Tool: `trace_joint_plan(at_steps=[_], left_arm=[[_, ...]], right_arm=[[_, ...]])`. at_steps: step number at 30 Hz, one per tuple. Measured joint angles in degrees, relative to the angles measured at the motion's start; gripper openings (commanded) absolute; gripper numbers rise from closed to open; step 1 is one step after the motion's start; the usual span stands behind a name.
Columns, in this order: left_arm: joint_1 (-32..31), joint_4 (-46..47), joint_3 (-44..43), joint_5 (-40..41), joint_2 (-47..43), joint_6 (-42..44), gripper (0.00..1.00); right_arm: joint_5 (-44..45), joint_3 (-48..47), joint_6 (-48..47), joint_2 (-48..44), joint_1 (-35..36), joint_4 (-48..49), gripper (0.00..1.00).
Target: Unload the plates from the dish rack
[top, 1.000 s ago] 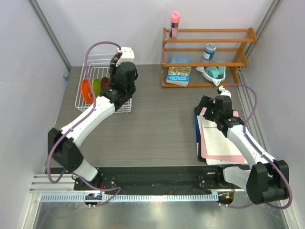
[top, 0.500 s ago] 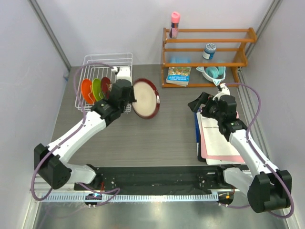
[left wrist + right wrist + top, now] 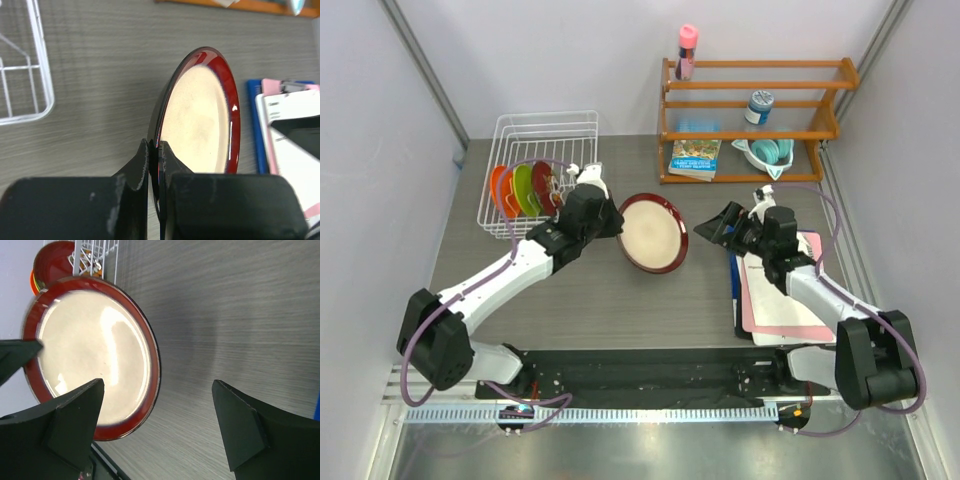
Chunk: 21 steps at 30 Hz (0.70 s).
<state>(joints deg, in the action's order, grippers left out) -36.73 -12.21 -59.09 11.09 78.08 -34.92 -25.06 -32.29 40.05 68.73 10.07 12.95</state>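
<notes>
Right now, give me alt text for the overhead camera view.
The left arm's jaws grip the edge of a large round cream plate with a dark red rim, tilted over the grey table, facing the right arm's open jaws. An orange plate, a lime green plate and a dark red plate stand in the white wire dish rack at back left.

Both arms share one build: white tubular links, seen on the left arm and the right arm, joined by bulky black joint housings. A thin purple cable loops loosely along each. The left gripper has matte black fingers with pale scuffs, perhaps worn paint. The right gripper has plain black wedge-shaped fingers.
</notes>
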Motion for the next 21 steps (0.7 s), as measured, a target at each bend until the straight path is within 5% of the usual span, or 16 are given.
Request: trace_joint_plan(at_steps=[7,10,11,12,15,20,21], left_arm=[[0.00,5.18,0.83,-2.60,-0.98,-2.49,0.00],[0.00,7.06,2.27,-3.82,-1.36,-3.48,0.00],[0.00,7.48,2.78,-4.26,-1.44,-3.80,0.00],[0.00,7.89,3.30,-4.72,-1.46,-4.07,0.00],[0.02,7.89,4.39,-4.22,-1.46,-4.02,0.00],[1.92,8.44,6.34,-3.54,-2.03,-5.70,0.02],[1.88,8.70,6.40,-3.54,-2.23,-5.64,0.14]], right_arm=[[-2.32,1.40,3.02,6.01,2.43,6.47,0.83],[-3.39,1.53,4.50,8.98,3.37,11.15,0.60],[-3.85,1.66,5.31,10.08,3.65,12.96,0.48],[-4.31,1.75,5.97,11.28,3.96,14.60,0.27],[-5.99,1.92,8.85,14.60,4.55,19.26,0.01],[-6.84,2.56,12.52,16.76,4.28,24.52,0.01],[-6.80,2.82,12.83,16.76,4.28,25.05,0.01]])
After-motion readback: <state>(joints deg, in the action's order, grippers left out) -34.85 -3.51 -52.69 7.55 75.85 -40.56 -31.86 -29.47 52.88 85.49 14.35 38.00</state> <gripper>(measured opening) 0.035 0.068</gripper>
